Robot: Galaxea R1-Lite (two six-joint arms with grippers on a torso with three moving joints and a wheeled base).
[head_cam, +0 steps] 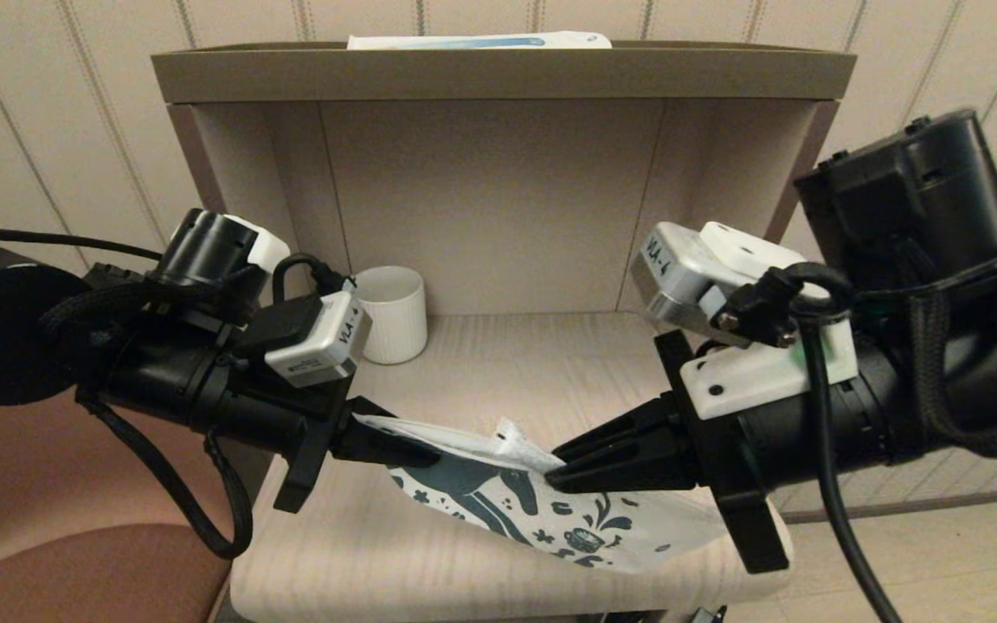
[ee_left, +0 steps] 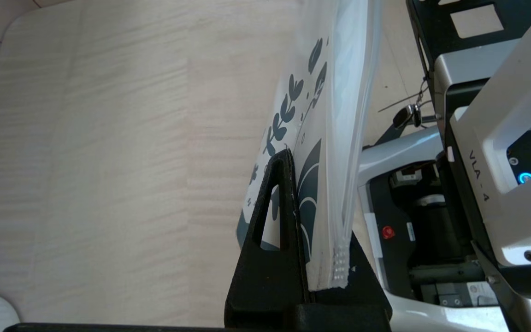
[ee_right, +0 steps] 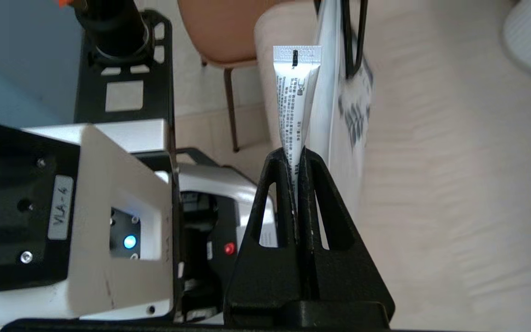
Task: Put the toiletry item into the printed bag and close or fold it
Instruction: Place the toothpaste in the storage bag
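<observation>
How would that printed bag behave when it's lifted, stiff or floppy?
Probably fairly stiff: the printed bag, pinched at one edge by the left gripper, stands out nearly flat rather than sagging down to the table. It looks thin and light. The film seems smooth, so it may slip unless clamped firmly.

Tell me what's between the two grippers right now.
In the head view, the bag's top edge spans from the left gripper, shut on it, to the right gripper, shut on the tube whose crimped end sticks up at that edge.
</observation>
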